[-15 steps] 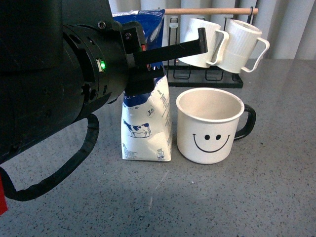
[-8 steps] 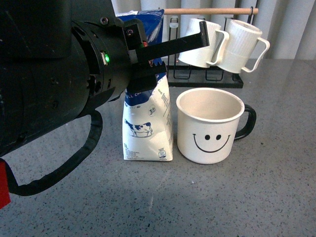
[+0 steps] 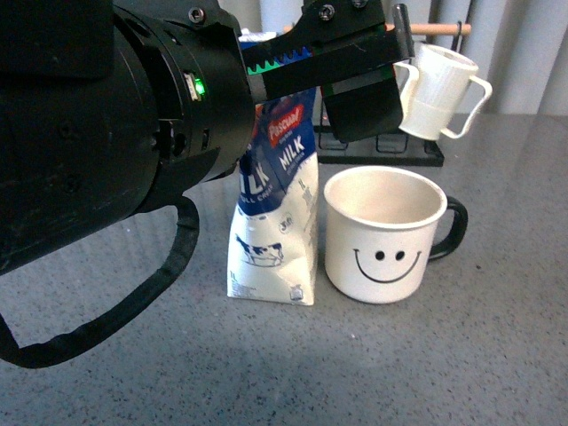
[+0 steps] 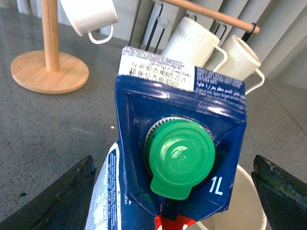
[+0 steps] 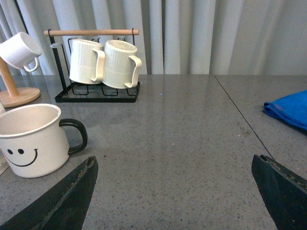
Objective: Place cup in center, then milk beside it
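My left end effector (image 4: pixel 175 191) hangs wide open straddling the upright milk (image 3: pixel 275 222), holding nothing, cup (image 3: pixel 383 235) at its three o'clock.

Milk carton (image 3: pixel 273 226) stood on table (image 3: pixel 426 355), just left of cup (image 3: pixel 383 233), nearly touching. Mug rack (image 5: pixel 96 62) behind both, two mugs (image 5: pixel 106 63) hanging. Wooden stand (image 4: pixel 48 57) further left. Cloth (image 5: pixel 288 110) far right.

milk (image 3: pixel 275 235) carton reads "MILK", "Pascual", "1L"
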Tool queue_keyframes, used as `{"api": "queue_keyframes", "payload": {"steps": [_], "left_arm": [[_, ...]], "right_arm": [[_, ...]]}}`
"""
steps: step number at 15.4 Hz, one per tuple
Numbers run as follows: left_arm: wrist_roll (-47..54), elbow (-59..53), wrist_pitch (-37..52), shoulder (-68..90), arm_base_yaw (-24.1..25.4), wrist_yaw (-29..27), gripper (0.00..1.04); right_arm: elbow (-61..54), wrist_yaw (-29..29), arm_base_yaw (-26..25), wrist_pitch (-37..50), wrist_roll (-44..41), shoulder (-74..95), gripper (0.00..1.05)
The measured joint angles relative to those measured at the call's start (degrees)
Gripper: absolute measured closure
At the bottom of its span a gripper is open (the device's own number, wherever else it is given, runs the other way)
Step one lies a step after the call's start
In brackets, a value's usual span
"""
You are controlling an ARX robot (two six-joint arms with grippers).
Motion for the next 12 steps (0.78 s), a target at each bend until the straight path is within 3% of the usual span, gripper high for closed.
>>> {"api": "queue_keyframes", "payload": {"steps": [3,6,12], "left_arm": [[1.92,-0.83,0.44,-2.56,0.57,2.67,0.07],[6.91,-2.51,0.00,-6.71,2.71,9.33,0.07],[14.49,-5.77,-6.05,-27.63,23.21,25.03,0.07]], "right_arm": [[0.00,0.00,0.00,-0.02,0.00,0.00,0.07],[-0.02,0.00,0.00,-0.02,0.00,0.00,0.07],[0.00,0.00,0.00,-0.02,0.00,0.00,0.07]]}}
